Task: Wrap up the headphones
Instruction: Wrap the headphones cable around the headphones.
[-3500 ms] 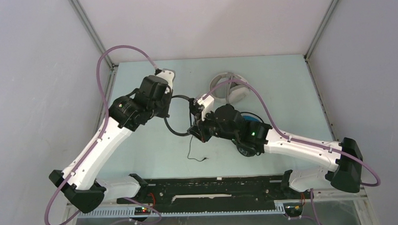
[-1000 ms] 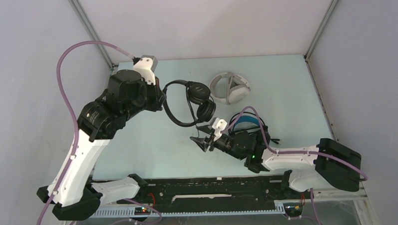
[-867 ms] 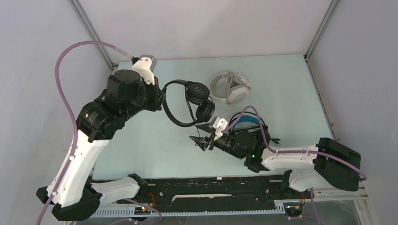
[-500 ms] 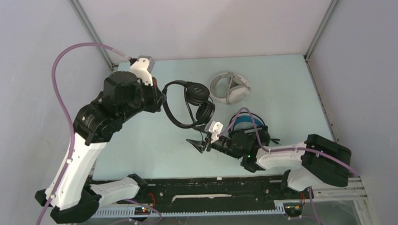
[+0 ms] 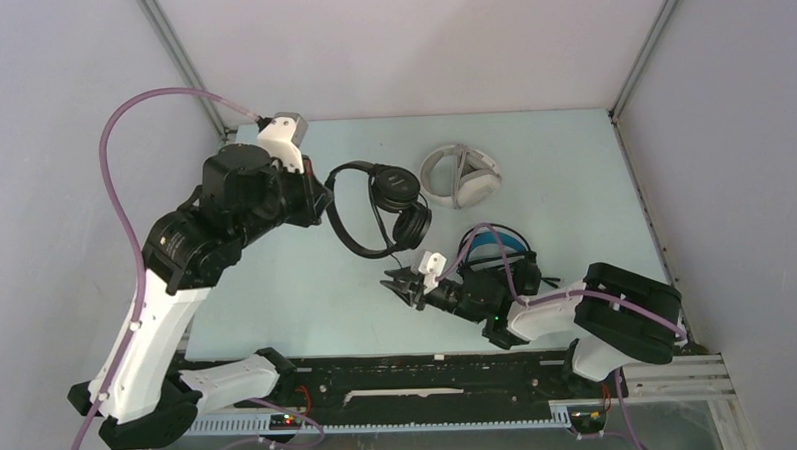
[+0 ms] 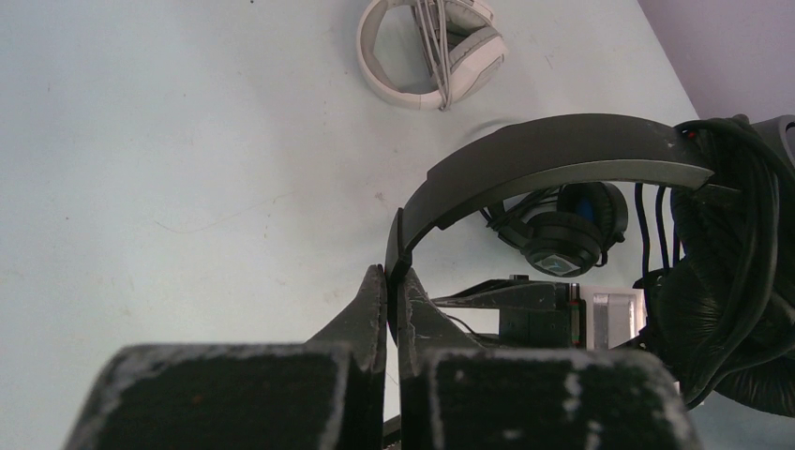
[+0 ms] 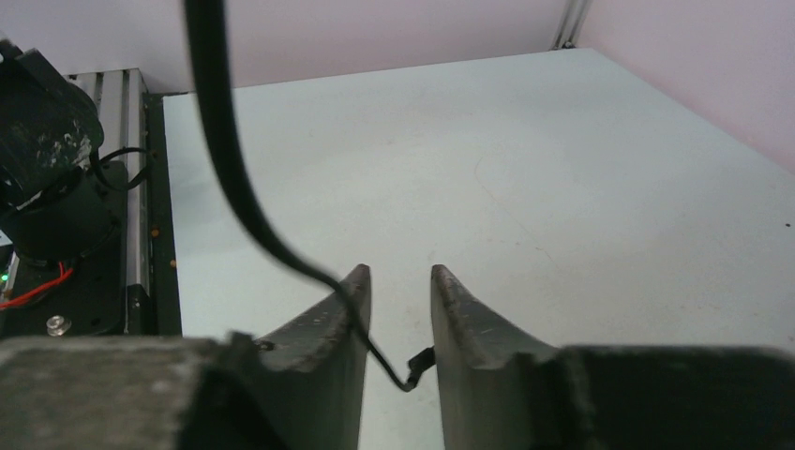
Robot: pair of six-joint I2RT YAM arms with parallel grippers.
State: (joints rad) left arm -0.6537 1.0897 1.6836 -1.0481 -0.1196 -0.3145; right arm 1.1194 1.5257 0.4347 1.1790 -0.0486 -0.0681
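Observation:
My left gripper is shut on the headband of the small slim black headphones and holds them above the table; the left wrist view shows the band pinched between the fingertips. The thin black cable hangs down, and its plug end lies loose between the fingers of my right gripper, which is open low over the table. The white-grey headphones lie at the back. The black headphones with blue accents lie partly hidden under my right arm.
Grey enclosure walls stand close on the left, back and right. The black rail with the arm bases runs along the near edge. Bare table lies in front of the left arm.
My right gripper's jaws have opened a little around the hanging cable end and the right arm has moved lower. My left gripper still holds the headphones up, higher than before.

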